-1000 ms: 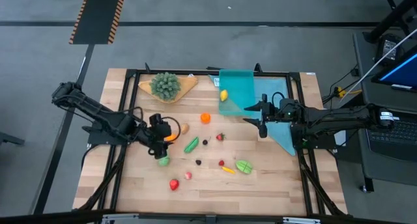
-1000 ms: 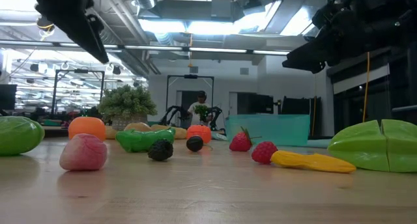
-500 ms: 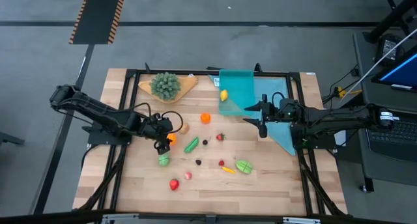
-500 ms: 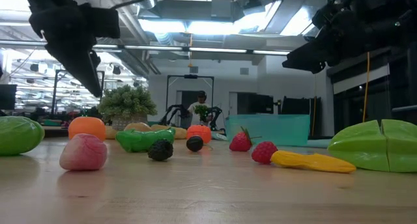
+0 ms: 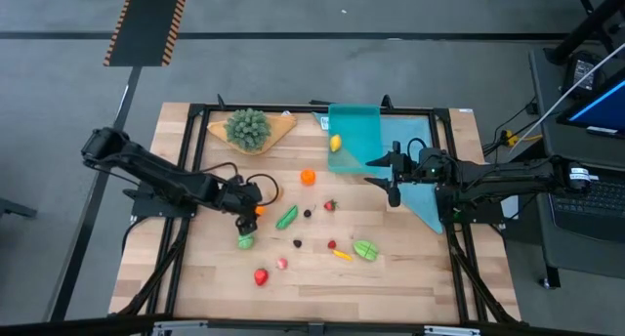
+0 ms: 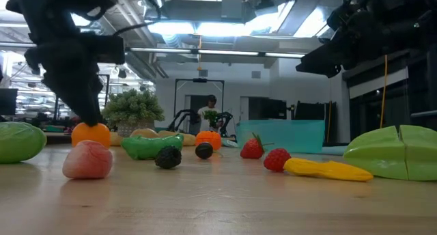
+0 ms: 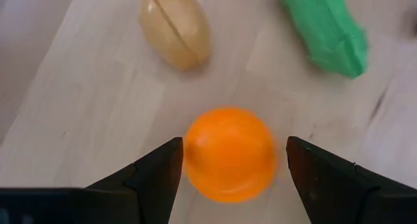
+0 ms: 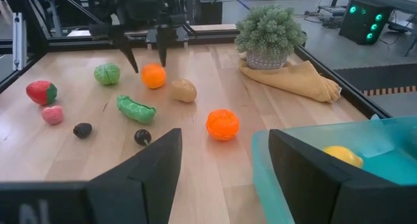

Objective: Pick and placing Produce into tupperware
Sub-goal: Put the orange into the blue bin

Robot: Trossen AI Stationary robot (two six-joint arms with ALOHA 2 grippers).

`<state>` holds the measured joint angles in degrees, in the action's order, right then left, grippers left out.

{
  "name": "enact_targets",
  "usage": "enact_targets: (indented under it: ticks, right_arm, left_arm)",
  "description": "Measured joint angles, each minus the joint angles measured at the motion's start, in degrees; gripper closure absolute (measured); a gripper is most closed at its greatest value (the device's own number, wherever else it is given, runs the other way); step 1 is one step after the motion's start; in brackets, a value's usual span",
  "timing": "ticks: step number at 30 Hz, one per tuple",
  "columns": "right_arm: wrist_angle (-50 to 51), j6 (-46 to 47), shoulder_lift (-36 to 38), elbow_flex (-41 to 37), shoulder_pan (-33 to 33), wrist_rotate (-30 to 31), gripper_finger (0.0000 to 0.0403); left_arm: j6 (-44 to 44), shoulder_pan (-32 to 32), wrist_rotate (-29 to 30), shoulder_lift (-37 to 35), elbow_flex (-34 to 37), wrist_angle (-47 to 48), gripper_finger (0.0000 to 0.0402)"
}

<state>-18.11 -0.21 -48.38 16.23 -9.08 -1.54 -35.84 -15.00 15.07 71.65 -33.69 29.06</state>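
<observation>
Overhead, I see the wooden tabletop (image 5: 312, 277) carrying everything. Largest on it, the teal tupperware (image 5: 356, 141) sits at the far right-of-centre part, with a yellow piece (image 5: 335, 143) inside. Beside it, toward the far left, a bushy green plant (image 5: 248, 128) stands on a folded tan cloth.

Left arm: my left claw (image 5: 256, 208) is lowered at mid-tabletop, fingers spread on either side of a smooth orange ball (image 7: 229, 154); I cannot tell whether they touch it. Just beyond the ball lie a tan potato-like piece (image 7: 174, 27) and a green pea pod (image 7: 324, 28).

Right arm: my right claw (image 5: 393, 178) hangs beside the tupperware's near corner, fingers spread and pinching nothing.

Loose Produce, scattered between the arms: a split lime-green fruit (image 5: 365, 249), a round green piece (image 5: 244, 241), a ribbed orange fruit (image 5: 308, 177), a red strawberry (image 5: 261, 276), a pink piece (image 5: 281, 263), a small strawberry (image 5: 330, 205), a yellow-orange stick (image 5: 341, 254), and two dark berries (image 5: 308, 214)
</observation>
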Motion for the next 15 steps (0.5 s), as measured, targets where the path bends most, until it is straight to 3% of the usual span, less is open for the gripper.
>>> enact_targets:
  ticks: [8,15]
  right_arm:
    - [0.0,0.0,0.0,0.0,0.0,0.0,0.0171]
    - [0.0,0.0,0.0,0.0,0.0,0.0,0.0171]
  left_arm:
    - [0.2,0.0,0.0,5.9,0.0,-1.3,0.0138]
    - [0.4,0.0,0.2,6.8,0.0,-2.8,0.0138]
